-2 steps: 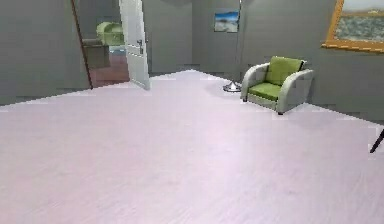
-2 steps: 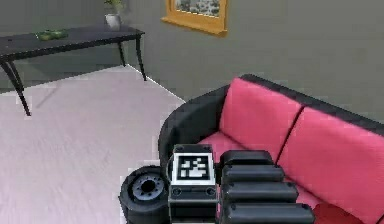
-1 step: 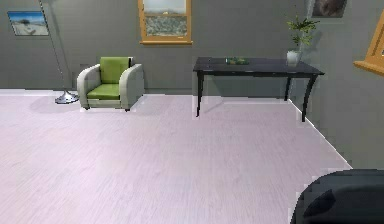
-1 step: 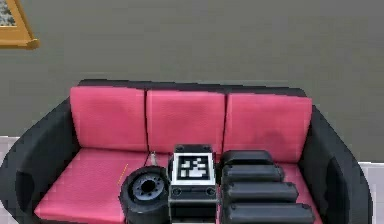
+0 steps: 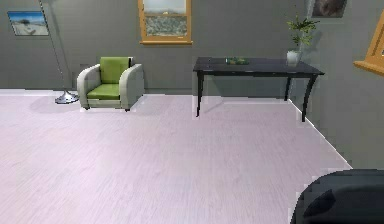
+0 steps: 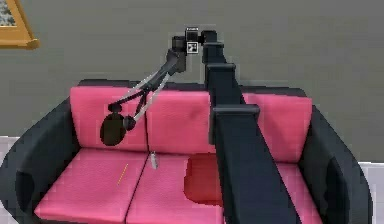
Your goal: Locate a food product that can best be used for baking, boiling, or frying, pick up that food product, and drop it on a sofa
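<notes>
- Arm side view: pink sofa point(image 6: 330, 150) with a dark frame and armrests, running from 9 to 3 o'clock across the lower half, against a grey wall.
- Dark arm point(image 6: 235, 130) rises from 6 o'clock toward 12, over the right seat cushion. Two white squares point(image 6: 192, 33) sit at its far end.
- Gripper point(image 6: 125, 108) reaches from the arm's top down toward 8 o'clock, thin fingers point(image 6: 150, 85) slanting across the back cushion.
- Dark round blob point(image 6: 115, 130) hangs at the finger ends, at about 9 o'clock. It is above the left seat cushion and in front of the pink back cushion.
- Tool state: gripper holds the blob. Finger spacing cannot be told.
- Blob is too small to tell whether it is food.
- Corner of a yellow-framed window point(image 6: 12, 25) on the wall at 10 o'clock.
- Forward view: pale floor, grey wall.
- Green and white armchair point(image 5: 110, 82) at 10 o'clock, floor lamp point(image 5: 67, 97) just beside it on the 9 o'clock side.
- Dark table point(image 5: 255, 68) at 1 o'clock, with a potted plant point(image 5: 297, 40) on its 3 o'clock end and a small green item point(image 5: 237, 60) near its middle.
- Yellow-framed window point(image 5: 165, 20) at 12 o'clock, small blue picture point(image 5: 28, 22) at 10 o'clock.
- Dark rounded sofa corner point(image 5: 340, 198) at 5 o'clock.
</notes>
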